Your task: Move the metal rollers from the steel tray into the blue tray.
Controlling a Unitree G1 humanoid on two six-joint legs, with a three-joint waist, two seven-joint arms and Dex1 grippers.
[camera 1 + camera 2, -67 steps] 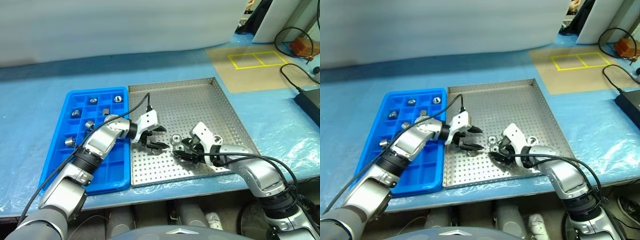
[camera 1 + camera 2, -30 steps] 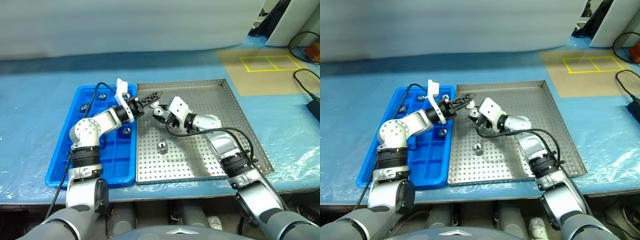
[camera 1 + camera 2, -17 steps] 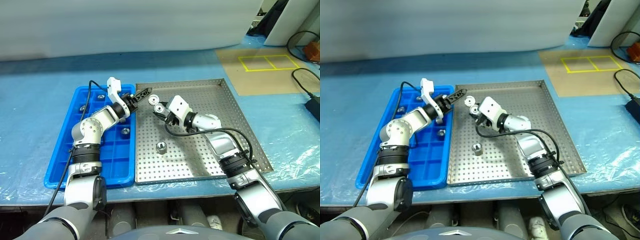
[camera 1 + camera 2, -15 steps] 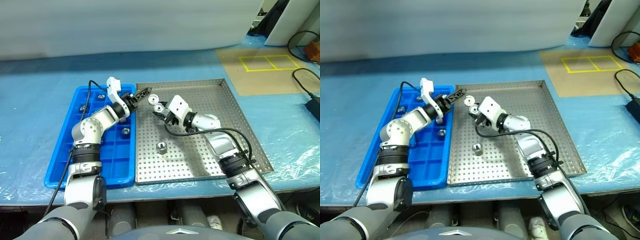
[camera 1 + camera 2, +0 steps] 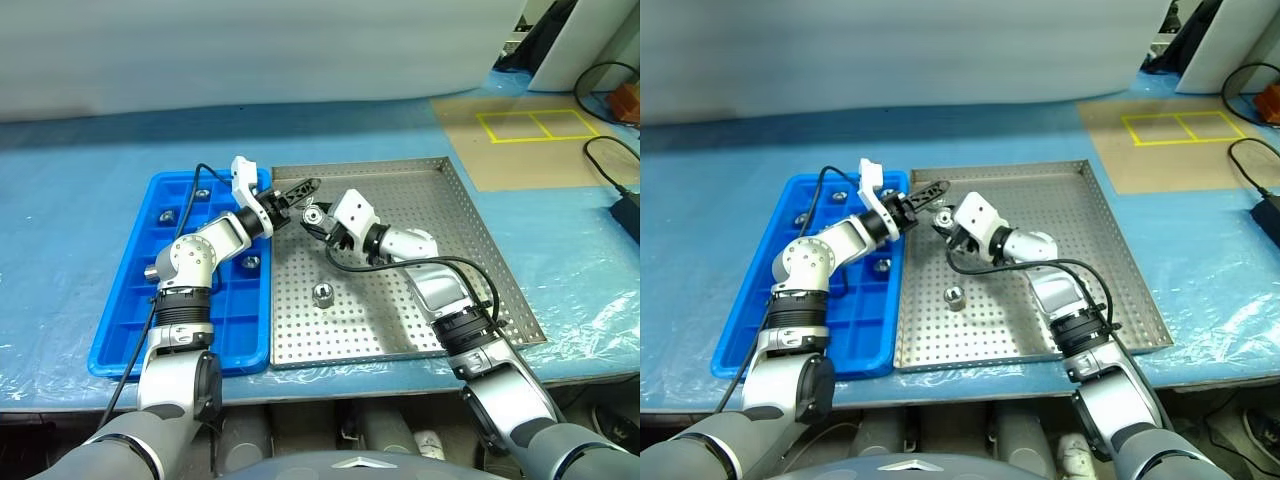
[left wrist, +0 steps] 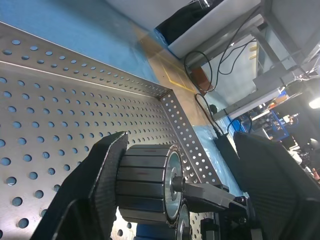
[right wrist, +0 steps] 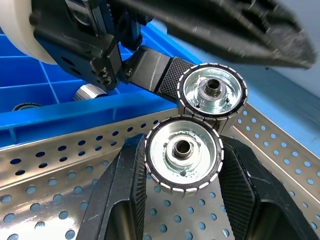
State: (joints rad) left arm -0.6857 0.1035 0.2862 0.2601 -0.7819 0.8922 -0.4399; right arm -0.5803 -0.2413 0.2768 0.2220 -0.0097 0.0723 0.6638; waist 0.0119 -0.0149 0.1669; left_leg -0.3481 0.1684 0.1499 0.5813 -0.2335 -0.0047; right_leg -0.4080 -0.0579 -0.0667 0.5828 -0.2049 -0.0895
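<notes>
My right gripper [image 5: 317, 217] hovers over the steel tray's [image 5: 430, 250] back left part, shut on a metal roller [image 7: 182, 150]. A second roller [image 7: 212, 91] rests against that one and against the lower finger of my left gripper [image 5: 306, 189]. The left gripper reaches in from the blue tray [image 5: 120, 330] and stands open around this second roller [image 6: 145, 182], which touches one finger [image 6: 97, 190] while the other finger stays well apart. Another roller [image 5: 324, 294] stands loose on the steel tray's floor. Several rollers [image 5: 252, 262] lie in the blue tray's compartments.
The trays sit side by side on a blue plastic-covered table. A brown mat with yellow taped squares [image 5: 530, 125] lies at the back right. Black cables [image 5: 605, 150] and a dark box [image 5: 630, 212] are at the right edge.
My left gripper drew back toward the blue tray, then came forward again to the rollers at the right gripper, its jaws as wide open as before. The right gripper rose and moved toward the back left.
</notes>
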